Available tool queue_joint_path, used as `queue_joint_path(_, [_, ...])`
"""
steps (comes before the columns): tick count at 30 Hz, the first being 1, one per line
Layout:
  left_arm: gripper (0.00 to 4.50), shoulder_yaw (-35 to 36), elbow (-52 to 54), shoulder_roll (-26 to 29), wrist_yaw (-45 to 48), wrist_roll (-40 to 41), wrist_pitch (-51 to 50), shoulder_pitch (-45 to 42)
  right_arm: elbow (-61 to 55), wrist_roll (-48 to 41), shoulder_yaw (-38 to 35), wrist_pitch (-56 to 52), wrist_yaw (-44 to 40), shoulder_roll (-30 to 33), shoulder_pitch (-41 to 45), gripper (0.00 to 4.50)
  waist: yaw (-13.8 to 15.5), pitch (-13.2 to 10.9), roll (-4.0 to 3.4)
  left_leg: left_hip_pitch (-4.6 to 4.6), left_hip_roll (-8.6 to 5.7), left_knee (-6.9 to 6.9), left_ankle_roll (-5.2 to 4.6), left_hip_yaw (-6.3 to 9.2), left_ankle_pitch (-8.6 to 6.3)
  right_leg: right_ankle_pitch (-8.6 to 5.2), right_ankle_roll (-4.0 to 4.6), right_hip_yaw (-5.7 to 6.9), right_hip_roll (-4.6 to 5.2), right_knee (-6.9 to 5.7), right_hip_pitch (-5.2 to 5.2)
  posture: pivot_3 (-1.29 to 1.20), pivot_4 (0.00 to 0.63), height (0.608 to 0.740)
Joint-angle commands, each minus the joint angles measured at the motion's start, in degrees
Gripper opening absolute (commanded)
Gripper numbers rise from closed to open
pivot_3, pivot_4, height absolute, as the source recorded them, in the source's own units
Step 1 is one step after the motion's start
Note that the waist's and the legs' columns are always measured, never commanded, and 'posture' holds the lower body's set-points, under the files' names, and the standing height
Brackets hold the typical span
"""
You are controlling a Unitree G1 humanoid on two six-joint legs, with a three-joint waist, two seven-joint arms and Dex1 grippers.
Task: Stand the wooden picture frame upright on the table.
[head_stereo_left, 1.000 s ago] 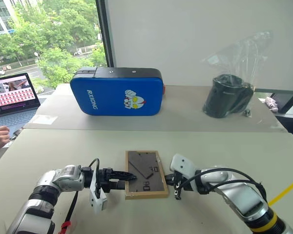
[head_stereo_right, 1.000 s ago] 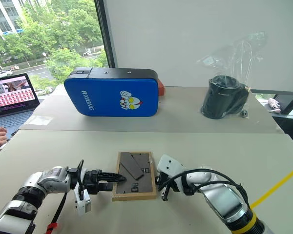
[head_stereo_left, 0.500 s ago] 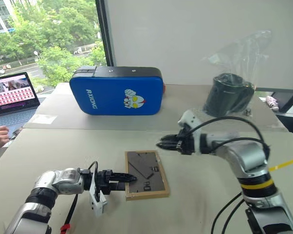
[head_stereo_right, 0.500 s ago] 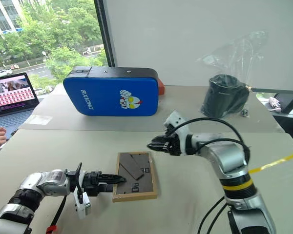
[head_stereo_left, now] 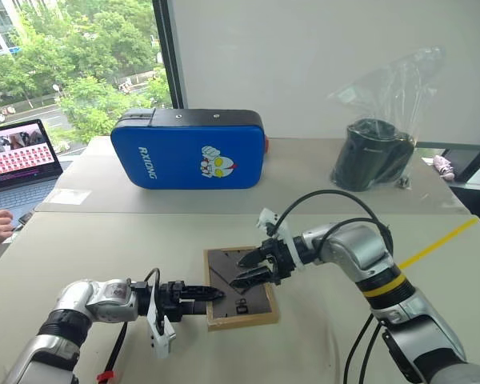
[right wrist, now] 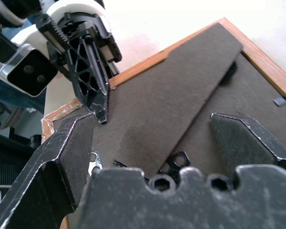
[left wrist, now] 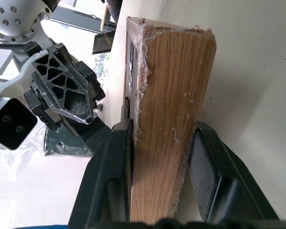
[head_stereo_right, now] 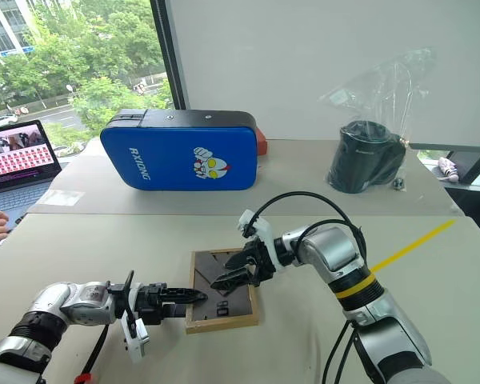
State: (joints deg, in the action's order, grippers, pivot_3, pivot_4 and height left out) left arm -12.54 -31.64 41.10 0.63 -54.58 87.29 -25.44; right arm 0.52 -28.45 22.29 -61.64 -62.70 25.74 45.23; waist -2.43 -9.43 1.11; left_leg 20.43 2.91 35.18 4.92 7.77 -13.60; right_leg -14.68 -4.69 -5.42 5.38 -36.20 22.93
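- Right now, wooden picture frame (head_stereo_left: 240,288) flat on table (head_stereo_left: 320,336), back side up, near front edge.
- Clamped at one edge by left gripper (head_stereo_left: 212,294).
- Right gripper (head_stereo_left: 247,267) spread wide over stand flap (right wrist: 171,102), holding nothing.
- Could slip out of the pinch if lifted by that thin edge w/ no help.
- Might flop over if flap stays shut.
- Could bump grippers together, v. close.

Silver arms, black cables; right arm (head_stereo_left: 388,282) (yellow band), black claws.
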Motion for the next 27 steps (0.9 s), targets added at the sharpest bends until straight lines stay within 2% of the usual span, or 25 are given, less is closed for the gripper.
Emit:
queue_joint_path(1, [1.26,-2.4,0.4,1.0,-0.1,-2.3,-2.3,1.0,-6.5,-8.8,-2.7,-5.1,-2.7,-3.7,0.0,4.46,0.0,0.0,0.0,0.02,0.0,0.0,0.0,0.0,0.0,0.0,0.01,-0.01,0.0,-0.01,0.02,0.0,0.15,0.74])
queue_joint_path(6, [1.26,-3.5,1.3,1.6,-1.3,-2.2,-3.4,1.1,-8.0,-12.1,-8.6,-7.6,-0.4,-4.2,0.7,4.46,0.2,0.0,-0.02,0.4,-0.01,0.08,0.06,0.05,0.04,0.27,0.41,0.03,0.01,-0.03,0.32,0.0,0.15,0.74])
queue_joint_path(11, [1.26,-4.8,1.9,1.9,-1.8,-1.5,-4.1,1.1,-9.6,-11.7,-9.8,-6.3,-0.1,-0.4,-1.3,4.46,0.1,0.0,-0.02,0.78,-0.01,0.08,0.06,0.07,0.04,0.28,0.43,0.05,0.01,-0.04,0.74,0.0,0.15,0.74])
queue_joint_path(17, [1.26,-6.0,2.1,2.4,-2.4,-0.7,-5.0,0.7,-8.0,-5.3,-7.4,-2.0,2.8,5.3,-4.5,4.46,0.1,0.0,-0.02,0.78,-0.02,0.08,0.07,0.07,0.04,0.28,0.44,0.05,0.01,-0.04,0.74,0.0,0.15,0.74])
queue_joint_path(22, [1.26,-6.7,2.3,2.9,-2.8,-0.4,-5.2,0.7,-6.4,-2.0,-9.5,2.2,3.1,11.5,-7.2,4.46,0.0,0.0,-0.02,0.74,-0.02,0.1,0.09,0.07,0.06,0.29,0.43,0.04,0.01,-0.08,0.72,0.0,0.15,0.74])
queue_joint_path(24, [1.26,-6.8,2.2,3.2,-2.9,-0.2,-5.2,0.5,-6.8,-0.4,-13.0,7.3,2.8,15.8,-9.7,4.46,0.0,0.0,-0.02,0.71,-0.02,0.1,0.09,0.07,0.06,0.29,0.43,0.03,0.01,-0.1,0.7,0.0,0.15,0.74])
queue_joint_path(26, [1.26,-7.1,2.0,3.4,-2.9,0.4,-5.1,0.2,-8.9,3.9,-15.8,18.9,3.0,19.2,-14.3,4.46,0.4,0.0,-0.01,0.74,-0.03,0.11,0.1,0.06,0.07,0.29,0.42,0.03,0.02,-0.05,0.7,0.0,0.15,0.74])
queue_joint_path(27, [1.26,-7.2,2.0,3.5,-2.9,0.7,-5.1,0.0,-10.3,8.5,-15.6,28.5,4.0,20.8,-17.8,4.46,0.4,0.0,-0.01,0.76,-0.05,0.1,0.1,0.06,0.07,0.29,0.41,0.04,0.04,0.01,0.69,0.0,0.15,0.74])
